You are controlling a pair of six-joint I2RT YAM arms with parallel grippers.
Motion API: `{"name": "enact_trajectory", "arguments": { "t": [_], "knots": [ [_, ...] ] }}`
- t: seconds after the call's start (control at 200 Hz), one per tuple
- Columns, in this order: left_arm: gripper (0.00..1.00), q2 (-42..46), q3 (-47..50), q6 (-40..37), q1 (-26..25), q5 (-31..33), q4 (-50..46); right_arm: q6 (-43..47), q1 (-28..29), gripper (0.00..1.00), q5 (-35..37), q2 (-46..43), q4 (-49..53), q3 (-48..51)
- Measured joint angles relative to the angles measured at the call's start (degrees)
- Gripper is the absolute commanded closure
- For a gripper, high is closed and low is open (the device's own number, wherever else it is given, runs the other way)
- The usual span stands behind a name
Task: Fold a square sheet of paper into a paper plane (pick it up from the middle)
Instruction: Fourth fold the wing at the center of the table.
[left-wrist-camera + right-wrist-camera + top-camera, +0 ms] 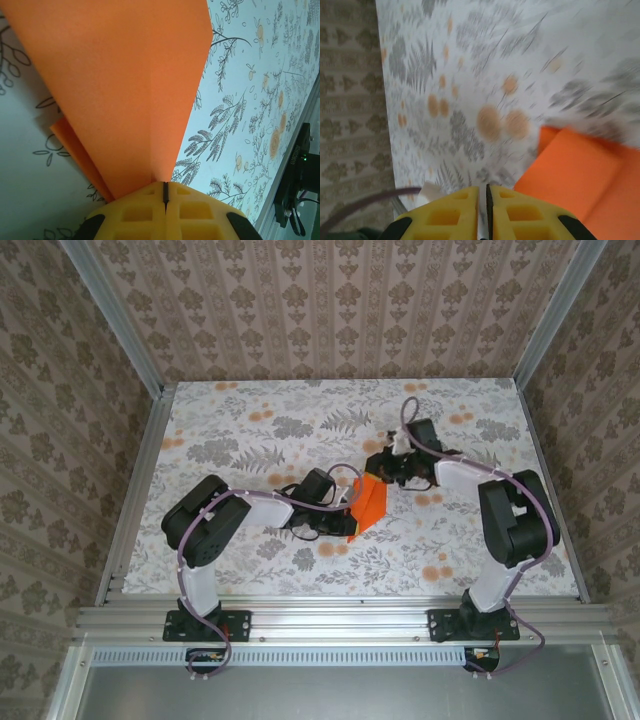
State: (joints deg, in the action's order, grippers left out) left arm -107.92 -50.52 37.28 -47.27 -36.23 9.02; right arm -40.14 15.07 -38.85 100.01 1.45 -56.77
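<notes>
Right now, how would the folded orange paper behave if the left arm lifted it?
Probably light: the folded orange paper is a thin sheet, pinched at one end by the shut left jaws. Its crease and layered flaps likely stiffen it, though free edges may flop.

Lab enclosure: aluminium frame [330, 618], wallpapered walls [340, 310]

Top cam overhead, wrist cams near paper [125, 75]
</notes>
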Motion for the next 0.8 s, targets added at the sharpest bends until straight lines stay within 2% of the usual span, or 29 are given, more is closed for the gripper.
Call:
{"name": "enact_trajectory", "arguments": {
  "t": [0.1, 0.23, 0.41, 0.58, 0.695, 0.8],
  "knots": [
    [1.0, 0.0, -0.28, 0.02, -0.11, -0.02, -0.9, -0.92, 3.34, 0.86, 0.0, 1.18, -0.81, 2.78],
    [0.99, 0.74, -0.31, 0.39, -0.44, -0.02, -2.71, -2.08, 3.17, 0.87, 0.76, 4.85, -3.3, 4.79],
    [0.87, 3.96, 0.22, 0.44, -0.68, 1.55, -7.41, -1.14, 2.93, 0.87, 1.03, 7.63, -3.72, 5.46],
    [0.84, 14.8, 3.74, 1.16, 1.07, 5.03, -11.3, -0.35, 2.93, 0.87, 1.03, 7.63, -4.31, 5.7],
    [0.85, 24.11, 6.47, 3.08, 5.35, 8.96, -13.51, -0.35, 2.93, 0.87, 0.87, 7.63, -5.16, 6.1],
    [0.83, 29.0, 8.15, 4.74, 9.35, 11.45, -14.86, -0.5, 2.93, 0.87, 0.7, 7.63, -5.84, 6.29]
  ]
}}
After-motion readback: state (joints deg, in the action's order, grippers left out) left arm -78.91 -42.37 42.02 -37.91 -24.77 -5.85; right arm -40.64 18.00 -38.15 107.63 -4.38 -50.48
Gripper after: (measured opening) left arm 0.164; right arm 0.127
